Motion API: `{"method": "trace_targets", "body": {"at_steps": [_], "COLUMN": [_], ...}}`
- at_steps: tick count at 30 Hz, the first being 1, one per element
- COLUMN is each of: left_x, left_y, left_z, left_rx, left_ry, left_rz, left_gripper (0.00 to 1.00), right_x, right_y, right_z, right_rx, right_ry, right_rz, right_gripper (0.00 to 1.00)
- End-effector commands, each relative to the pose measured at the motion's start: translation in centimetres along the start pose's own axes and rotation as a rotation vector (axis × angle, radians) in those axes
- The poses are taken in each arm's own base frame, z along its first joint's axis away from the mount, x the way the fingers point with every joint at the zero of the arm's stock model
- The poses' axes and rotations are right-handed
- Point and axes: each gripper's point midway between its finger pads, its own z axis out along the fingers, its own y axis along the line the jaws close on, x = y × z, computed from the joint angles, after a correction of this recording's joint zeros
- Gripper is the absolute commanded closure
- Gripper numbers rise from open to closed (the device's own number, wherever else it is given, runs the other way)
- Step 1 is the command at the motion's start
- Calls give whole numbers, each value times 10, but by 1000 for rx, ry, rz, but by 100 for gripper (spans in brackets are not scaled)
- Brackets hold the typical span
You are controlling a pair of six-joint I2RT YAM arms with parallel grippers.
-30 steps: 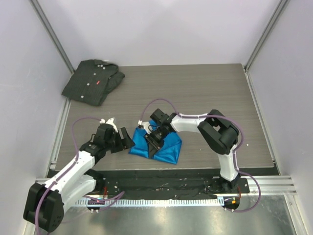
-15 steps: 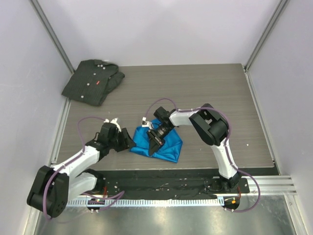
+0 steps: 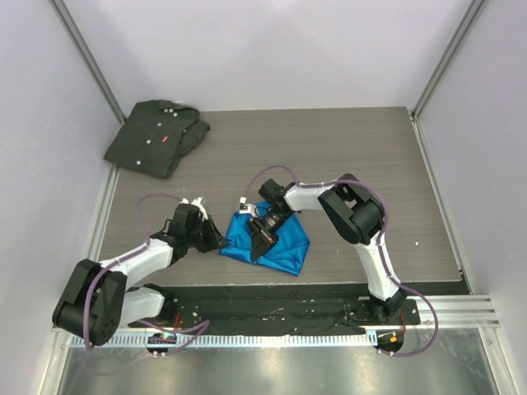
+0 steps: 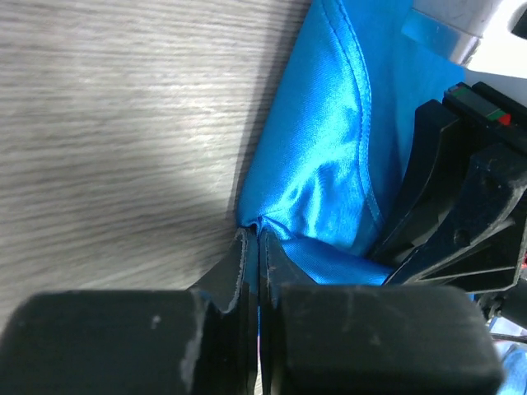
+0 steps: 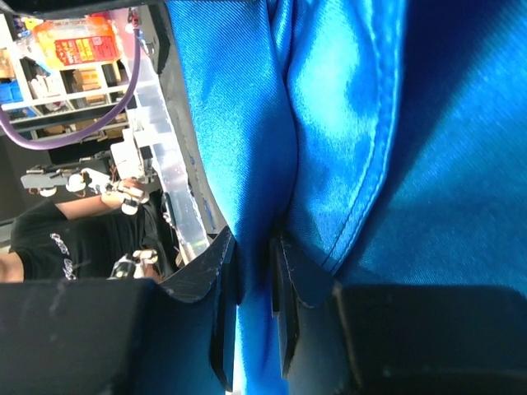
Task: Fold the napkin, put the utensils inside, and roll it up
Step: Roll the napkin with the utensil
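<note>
Left wrist: left gripper [image 4: 251, 236] clamped on napkin [image 4: 323, 169] corner.

I am built from white tubular links, my left arm [image 3: 136, 262] and my right arm [image 3: 308, 197] alike, joined by bulky black motor housings. A thin purple cable [image 3: 152, 197] loops loose along each. My left gripper [image 4: 254, 235] has matte black fingers [image 4: 235, 280], scuffed pale at the edges. My right gripper [image 5: 254, 241] is black plastic too, with a small red-and-green mark [image 4: 492, 117] on its body.
</note>
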Motion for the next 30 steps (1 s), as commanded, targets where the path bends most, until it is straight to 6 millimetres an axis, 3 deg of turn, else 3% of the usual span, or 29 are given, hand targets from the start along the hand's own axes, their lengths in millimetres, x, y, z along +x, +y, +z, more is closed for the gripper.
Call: {"method": "trace_targets", "body": {"at_steps": [1, 9, 13, 14, 18, 19, 21, 22, 30], "left_x": [-2, 0, 4, 4, 3, 4, 4, 3, 3], "left_y": [0, 4, 8, 9, 9, 9, 8, 8, 7], "left_z": [5, 4, 2, 1, 0, 0, -1, -1, -1], "left_rx": [-1, -52, -97, -103, -134, -139, -144, -144, -148], "left_ry": [11, 54, 94, 102, 133, 139, 146, 144, 156], "left_rz": [7, -5, -19, -21, -35, -38, -41, -40, -42], "left_gripper": [100, 100, 100, 100, 100, 100, 100, 100, 100], "right_x": [-13, -37, -40, -41, -41, -30, -34, -26, -20], "right_y": [-11, 29, 44, 44, 49, 49, 56, 53, 35], "right_z": [-14, -48, -63, -65, -65, -54, -55, -48, -25], "right_rx": [173, 318, 498, 541, 726, 752, 812, 818, 878], "right_ry": [-39, -164, -253, -269, -341, -319, -379, -365, -306], "right_rz": [-57, -191, -340, -364, -523, -557, -620, -633, -697], "right_gripper": [91, 66, 57, 50, 41, 40, 37, 36, 32]}}
